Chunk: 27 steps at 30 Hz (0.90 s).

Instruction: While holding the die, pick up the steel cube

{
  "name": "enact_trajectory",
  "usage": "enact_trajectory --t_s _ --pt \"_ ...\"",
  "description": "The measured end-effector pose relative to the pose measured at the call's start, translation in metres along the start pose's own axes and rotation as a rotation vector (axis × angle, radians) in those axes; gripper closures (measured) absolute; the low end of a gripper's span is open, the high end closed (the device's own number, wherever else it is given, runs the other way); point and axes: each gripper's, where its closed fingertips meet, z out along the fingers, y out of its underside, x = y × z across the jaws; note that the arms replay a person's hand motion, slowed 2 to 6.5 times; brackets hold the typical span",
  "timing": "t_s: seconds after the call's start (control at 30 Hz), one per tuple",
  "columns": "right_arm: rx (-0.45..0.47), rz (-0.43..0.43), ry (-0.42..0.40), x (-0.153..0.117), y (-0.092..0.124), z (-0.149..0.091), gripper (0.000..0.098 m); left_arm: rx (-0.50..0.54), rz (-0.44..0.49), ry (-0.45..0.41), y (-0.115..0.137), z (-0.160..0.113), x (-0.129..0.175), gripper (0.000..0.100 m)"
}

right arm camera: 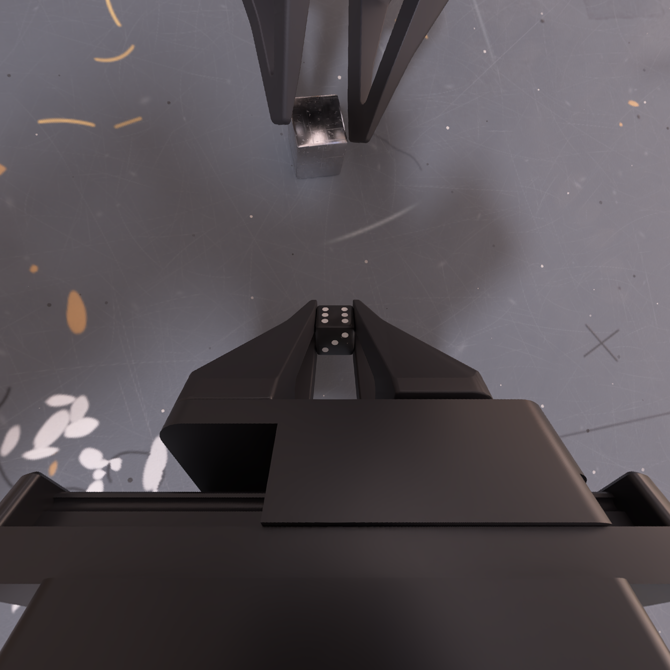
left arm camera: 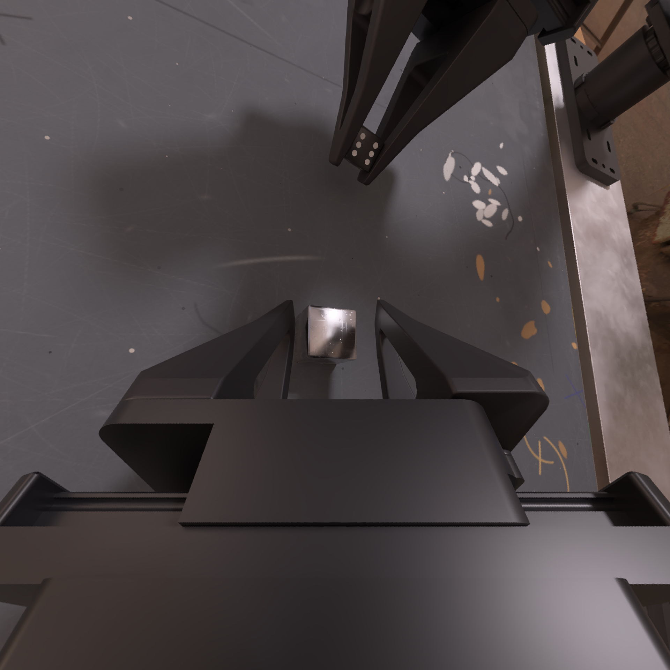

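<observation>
The right gripper (right arm camera: 334, 308) has its jaws pinching a small black die with white pips (right arm camera: 334, 330), held clear above the scuffed grey desk (right arm camera: 181, 217) flecked with white and orange paint. The left gripper (left arm camera: 334, 308) reaches down with its jaws spread on either side of the shiny steel cube (left arm camera: 331, 333), which sits on the desk between them; a narrow gap shows at each side in the left wrist view, so neither finger presses it.
</observation>
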Motion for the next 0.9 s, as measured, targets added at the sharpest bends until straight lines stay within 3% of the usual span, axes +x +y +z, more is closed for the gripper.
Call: enact_trajectory --t_s 0.9 --pt "-0.001 0.002 -0.006 -0.0001 -0.0014 -0.0017 0.0819 -0.06 0.077 -0.058 0.0066 0.006 0.0013 0.053"
